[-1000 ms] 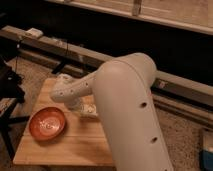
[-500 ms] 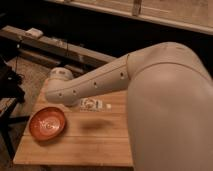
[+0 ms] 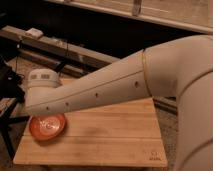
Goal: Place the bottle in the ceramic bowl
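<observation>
The orange-red ceramic bowl (image 3: 47,126) sits on the left part of the wooden table (image 3: 110,142), partly covered by my arm. My big white arm (image 3: 115,87) reaches across the view from the right to the left. Its wrist (image 3: 42,81) is just above the bowl's far side. My gripper is hidden behind the wrist and forearm, over the left end of the table. The bottle is hidden.
A dark object (image 3: 9,82) stands at the table's left edge. A long ledge (image 3: 70,50) with a small white box (image 3: 34,33) runs behind the table. Cables hang down from the ledge.
My arm has swung higher and further left, so the wrist is now over the bowl. The arm now covers the bottle that lay mid-table.
</observation>
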### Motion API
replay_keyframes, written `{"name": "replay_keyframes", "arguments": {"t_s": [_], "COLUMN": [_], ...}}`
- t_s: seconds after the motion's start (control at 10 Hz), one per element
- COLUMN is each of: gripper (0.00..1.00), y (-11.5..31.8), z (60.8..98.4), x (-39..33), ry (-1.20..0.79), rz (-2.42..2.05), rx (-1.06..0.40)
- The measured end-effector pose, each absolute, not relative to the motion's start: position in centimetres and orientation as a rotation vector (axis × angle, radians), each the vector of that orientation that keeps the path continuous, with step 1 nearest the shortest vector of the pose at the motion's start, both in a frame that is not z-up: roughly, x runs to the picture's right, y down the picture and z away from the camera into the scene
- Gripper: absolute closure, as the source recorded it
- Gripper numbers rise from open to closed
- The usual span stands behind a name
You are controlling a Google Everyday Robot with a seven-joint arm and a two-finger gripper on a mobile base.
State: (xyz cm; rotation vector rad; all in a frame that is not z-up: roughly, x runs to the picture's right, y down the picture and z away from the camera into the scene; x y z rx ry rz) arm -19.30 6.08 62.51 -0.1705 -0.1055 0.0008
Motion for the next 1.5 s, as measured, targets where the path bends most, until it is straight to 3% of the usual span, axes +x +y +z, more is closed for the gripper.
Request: {"name": "replay_keyframes", "arguments": {"t_s": [0.3,1.5], "gripper": [1.0,1.0], "y": [5.6,7.5], "z": [58.8,59.0], "x": [-24.0,-35.8], "ry": [-0.187,-0.285], "rz": [-0.059,-0.289], "rx": [-0.118,-0.174]}}
